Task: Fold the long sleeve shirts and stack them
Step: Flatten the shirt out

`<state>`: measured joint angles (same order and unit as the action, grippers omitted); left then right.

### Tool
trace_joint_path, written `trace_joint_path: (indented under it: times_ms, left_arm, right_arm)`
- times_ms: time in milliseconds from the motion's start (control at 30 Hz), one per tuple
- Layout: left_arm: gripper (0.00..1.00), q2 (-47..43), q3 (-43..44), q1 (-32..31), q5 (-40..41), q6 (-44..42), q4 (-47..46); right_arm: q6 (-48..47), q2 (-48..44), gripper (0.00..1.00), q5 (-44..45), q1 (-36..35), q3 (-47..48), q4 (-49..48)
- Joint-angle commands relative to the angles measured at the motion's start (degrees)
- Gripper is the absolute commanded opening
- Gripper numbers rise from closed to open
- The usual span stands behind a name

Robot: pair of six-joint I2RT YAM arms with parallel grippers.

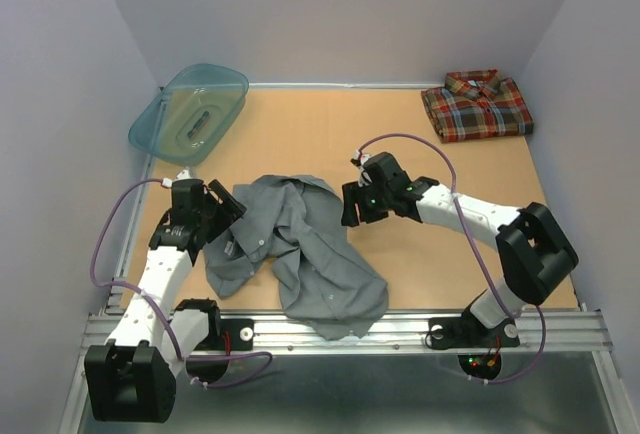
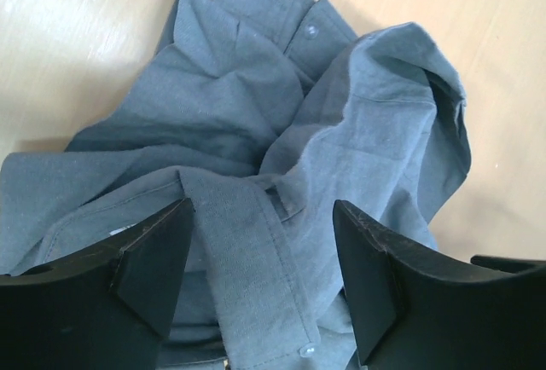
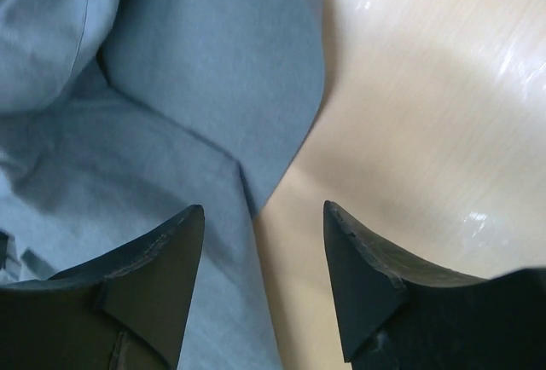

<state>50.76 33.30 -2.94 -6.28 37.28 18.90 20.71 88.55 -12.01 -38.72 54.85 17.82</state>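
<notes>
Left pincer (image 2: 263,212), right pincer (image 3: 263,210) gape over grey shirt (image 1: 300,244).

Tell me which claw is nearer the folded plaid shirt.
Right. Right claw is at the grey shirt's edge nearest the plaid shirt; left claw is across the grey shirt, farther away.

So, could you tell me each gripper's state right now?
Left gripper: jaws open over the grey shirt, holding nothing.
Right gripper: jaws open at the shirt's edge, holding nothing.
</notes>
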Motion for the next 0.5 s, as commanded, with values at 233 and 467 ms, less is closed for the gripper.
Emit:
trace_joint_path:
  times_ms: [233, 467]
  left_arm:
    - [0.74, -1.9, -3.9, -0.8, -0.3, 5.3, -2.6]
    - [0.76, -3.2, -5.6, -1.0, -0.4, 5.8, -2.2]
  right_arm:
    - [-2.0, 14.1, 0.64, 8.8, -0.3, 12.2, -8.5]
    - [-4.1, 21.7, 0.63, 9.4, -0.3, 16.8, -10.2]
